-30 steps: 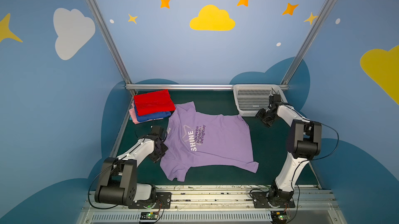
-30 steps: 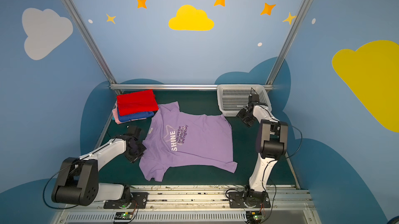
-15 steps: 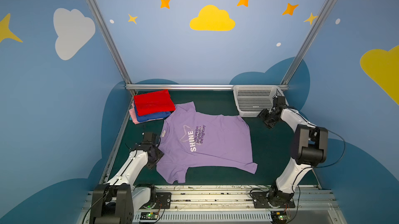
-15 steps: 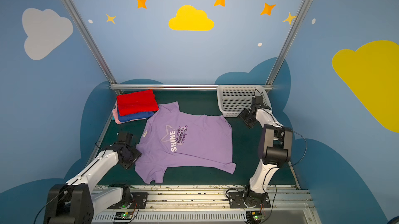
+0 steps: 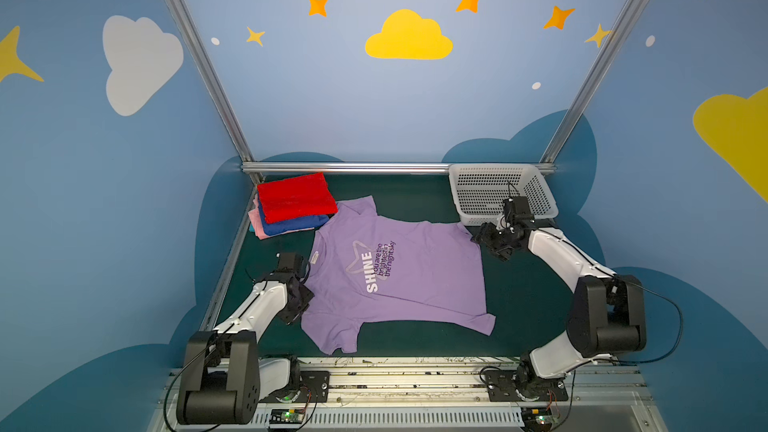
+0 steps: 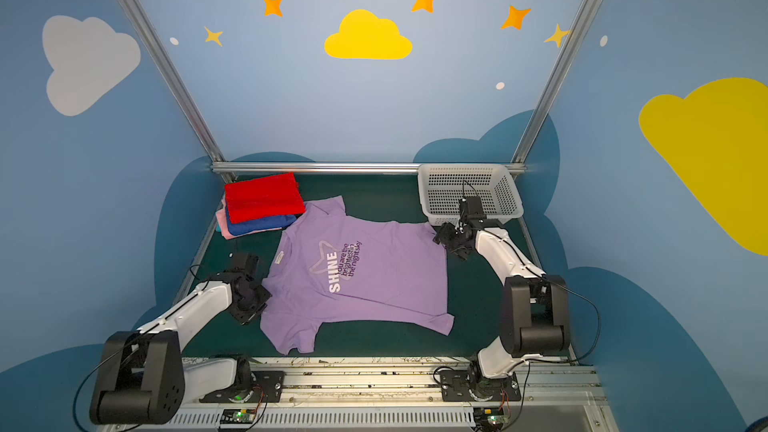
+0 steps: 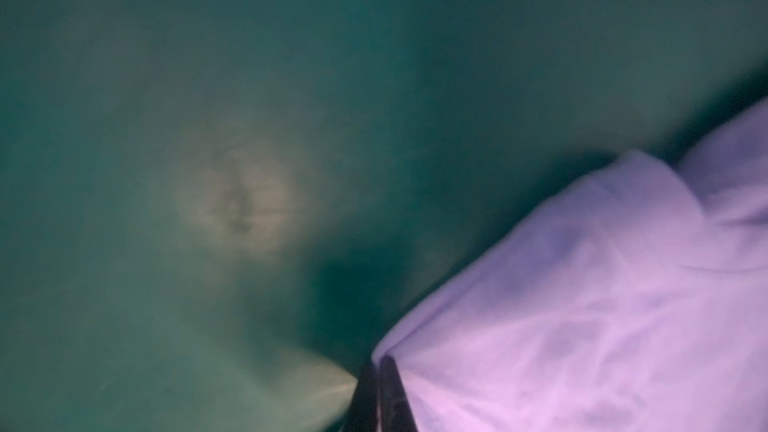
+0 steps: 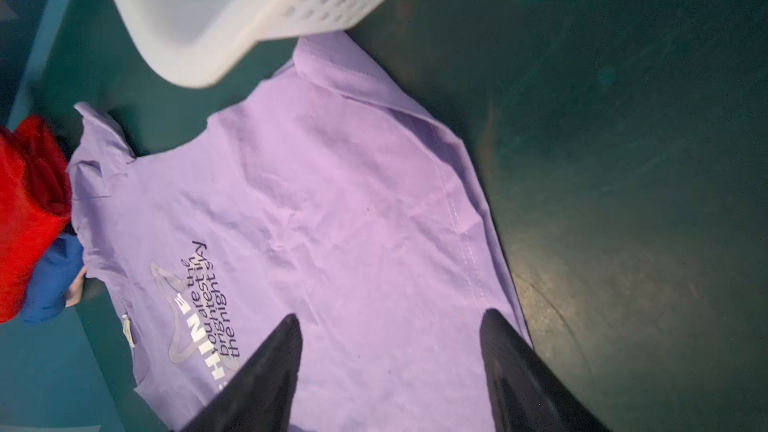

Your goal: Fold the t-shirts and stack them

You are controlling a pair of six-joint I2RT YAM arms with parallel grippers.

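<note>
A lavender t-shirt point(image 5: 415, 276) point(image 6: 382, 276) with a "SHINE" print lies spread flat on the green mat. My left gripper point(image 5: 306, 290) point(image 6: 266, 297) sits at the shirt's left edge, by the shoulder. In the left wrist view its fingers are pressed together point(image 7: 376, 361) and shut on the edge of the lavender cloth point(image 7: 582, 326). My right gripper point(image 5: 477, 237) point(image 6: 439, 236) point(image 8: 390, 315) hangs open just above the shirt's far right corner point(image 8: 332, 201), with nothing between its fingers. Folded red point(image 5: 297, 197), blue point(image 5: 291, 226) and pink point(image 5: 255, 222) t-shirts are stacked at the back left.
A white perforated basket point(image 5: 490, 188) point(image 6: 461, 188) point(image 8: 208, 14) stands at the back right, close behind my right gripper. The lavender shirt's far sleeve touches the folded stack point(image 6: 264, 197). A metal rail point(image 5: 353, 168) bounds the back of the mat.
My left gripper stayed at the shirt's left edge. My right gripper moved from beside the basket to the shirt's far right corner.
</note>
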